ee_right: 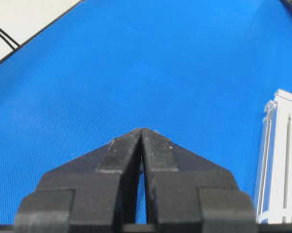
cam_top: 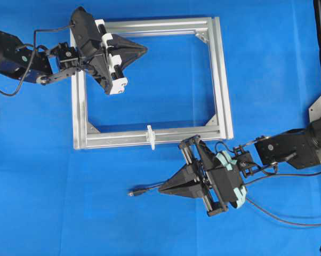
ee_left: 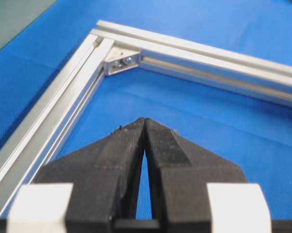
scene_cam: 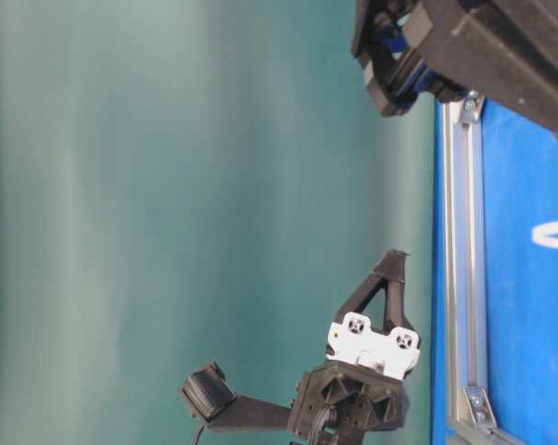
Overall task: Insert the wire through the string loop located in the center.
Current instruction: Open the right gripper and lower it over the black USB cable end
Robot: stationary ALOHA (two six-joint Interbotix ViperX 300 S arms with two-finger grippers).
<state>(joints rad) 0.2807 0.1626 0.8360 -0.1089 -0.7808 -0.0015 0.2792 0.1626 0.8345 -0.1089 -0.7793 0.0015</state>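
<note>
Cloth (cam_top: 267, 80), blue, covers my table; teal wall (scene_cam: 168, 185) behind; frame (cam_top: 221, 74) at twelve o'clock; both grippers, left (cam_top: 144, 50) and right (cam_top: 161, 188), pressed together, empty.

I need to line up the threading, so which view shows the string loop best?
The overhead view: the string loop stands whole on the frame's near rail. The table-level view shows only a white arc of it at the picture's edge, the right wrist view a sliver, the left wrist view nothing.

We identify a robotics laboratory bench: a blue mat (cam_top: 256, 80) covers the table, a silver aluminium frame (cam_top: 222, 80) lies at upper centre, and a plain green backdrop (scene_cam: 168, 185) fills the table-level view.
</note>
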